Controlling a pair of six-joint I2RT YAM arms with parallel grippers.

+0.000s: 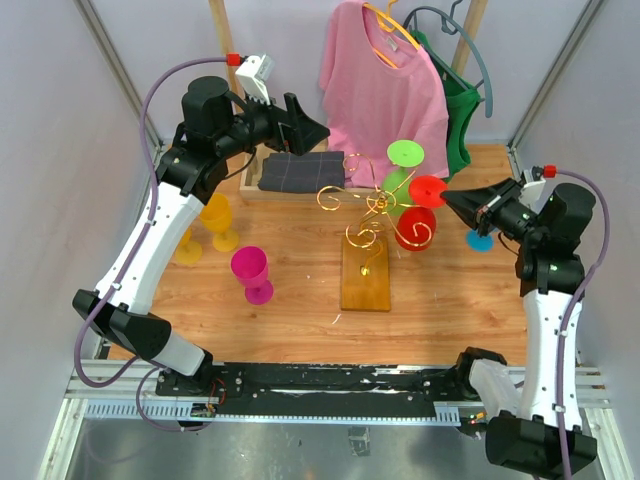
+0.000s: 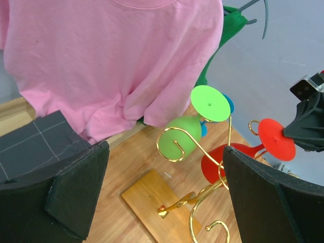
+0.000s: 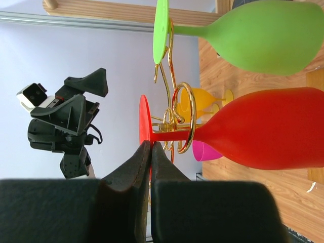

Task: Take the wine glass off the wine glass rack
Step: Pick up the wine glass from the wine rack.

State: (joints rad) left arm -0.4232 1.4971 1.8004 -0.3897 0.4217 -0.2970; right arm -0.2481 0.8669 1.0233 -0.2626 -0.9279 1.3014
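The gold-wire wine glass rack stands on its honey-brown wooden base block mid-table. A red wine glass and a green wine glass hang upside down from its spiral arms. My right gripper is shut on the rim of the red glass's foot, its stem still inside a gold spiral. My left gripper is open and empty, held high at the back left of the rack. In the left wrist view the rack, green glass and red glass lie between its fingers.
A magenta glass and two yellow glasses stand on the table at the left. A blue glass sits behind my right gripper. A dark folded cloth lies at the back. A pink shirt and green garment hang behind.
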